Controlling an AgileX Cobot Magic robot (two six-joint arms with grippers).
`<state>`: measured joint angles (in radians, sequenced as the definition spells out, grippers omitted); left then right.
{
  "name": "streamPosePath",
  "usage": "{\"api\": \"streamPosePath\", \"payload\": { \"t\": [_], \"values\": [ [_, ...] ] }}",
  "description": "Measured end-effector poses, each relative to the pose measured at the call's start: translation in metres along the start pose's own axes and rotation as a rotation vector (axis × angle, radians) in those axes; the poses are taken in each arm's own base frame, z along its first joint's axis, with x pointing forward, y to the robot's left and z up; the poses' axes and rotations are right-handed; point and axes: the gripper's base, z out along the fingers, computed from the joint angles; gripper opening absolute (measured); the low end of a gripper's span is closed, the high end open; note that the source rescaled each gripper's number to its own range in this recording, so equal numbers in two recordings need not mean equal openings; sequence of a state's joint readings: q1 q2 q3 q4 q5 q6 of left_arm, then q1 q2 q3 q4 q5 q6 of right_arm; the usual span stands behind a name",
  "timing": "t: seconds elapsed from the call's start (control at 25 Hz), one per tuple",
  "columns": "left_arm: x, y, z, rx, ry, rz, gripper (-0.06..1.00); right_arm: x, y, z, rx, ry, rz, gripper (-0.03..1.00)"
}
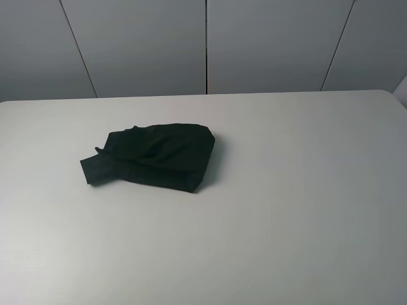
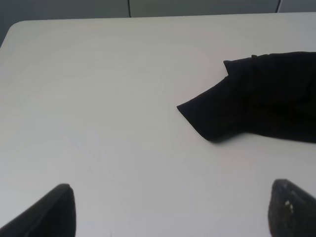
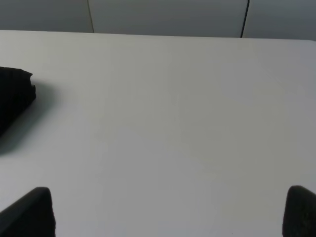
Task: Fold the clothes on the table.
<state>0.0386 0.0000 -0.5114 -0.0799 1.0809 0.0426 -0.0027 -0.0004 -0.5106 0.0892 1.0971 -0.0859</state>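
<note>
Clothes (image 1: 152,155) lie bunched, print hidden; left gripper (image 2: 170,210) and right gripper (image 3: 170,212) gape, holding nothing.

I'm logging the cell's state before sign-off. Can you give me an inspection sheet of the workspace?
Surface: white table, bare apart from the shirt.
Job's things: black shirt in a compact folded bundle left of centre, one sleeve sticking out; print not visible.
Clutter: nothing seen.
Grippers: left gripper and right gripper open, holding nothing, both clear of the shirt; absent from the high view.
Cables: nothing seen.
Surroundings: grey wall panels behind the table.
</note>
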Motion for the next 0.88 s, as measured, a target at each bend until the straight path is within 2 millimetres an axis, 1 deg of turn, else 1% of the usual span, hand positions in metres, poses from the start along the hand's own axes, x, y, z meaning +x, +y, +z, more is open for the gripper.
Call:
{"api": "streamPosePath", "payload": {
  "t": [0.88],
  "values": [
    [0.0, -0.0007, 0.0, 0.008, 0.0, 0.01, 1.0, 0.0, 0.0002, 0.0, -0.002, 0.0, 0.022, 1.0]
  ]
}}
